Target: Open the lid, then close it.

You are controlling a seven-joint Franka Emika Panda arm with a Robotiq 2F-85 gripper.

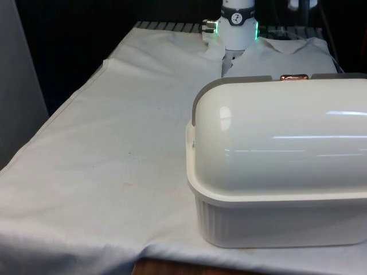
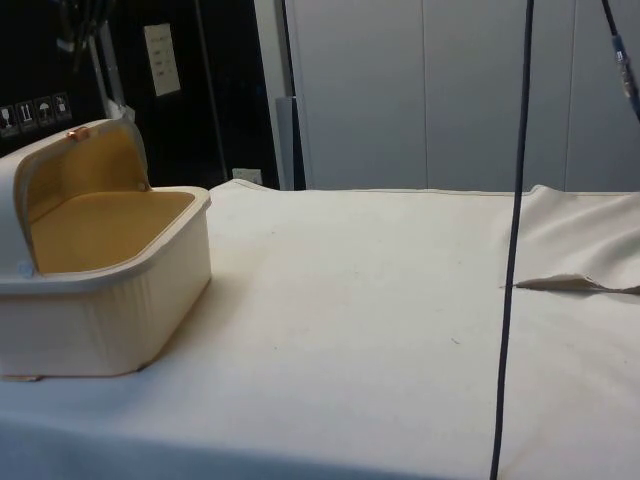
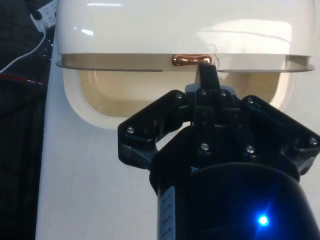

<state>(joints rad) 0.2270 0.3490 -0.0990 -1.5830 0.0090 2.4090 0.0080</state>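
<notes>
A cream bread box [image 1: 275, 220] stands at the front view's right with its back to that camera. Its domed lid [image 1: 275, 132] is rolled back, and the copper handle [image 1: 293, 77] sits at the top. In the side view the bread box [image 2: 110, 310] gapes open, showing a tan inside, with the lid [image 2: 85, 165] raised behind it. In the wrist view my gripper [image 3: 206, 75] is shut, its fingertips lined up just under the handle [image 3: 187, 60] on the lid's [image 3: 175, 25] edge. Nothing shows between the fingers. I cannot tell whether they touch the handle.
White cloth [image 1: 114, 143] covers the table to the front view's left of the box. A dark cable [image 2: 512, 250] hangs down across the side view. The cloth is rumpled [image 2: 570, 285] at the side view's right.
</notes>
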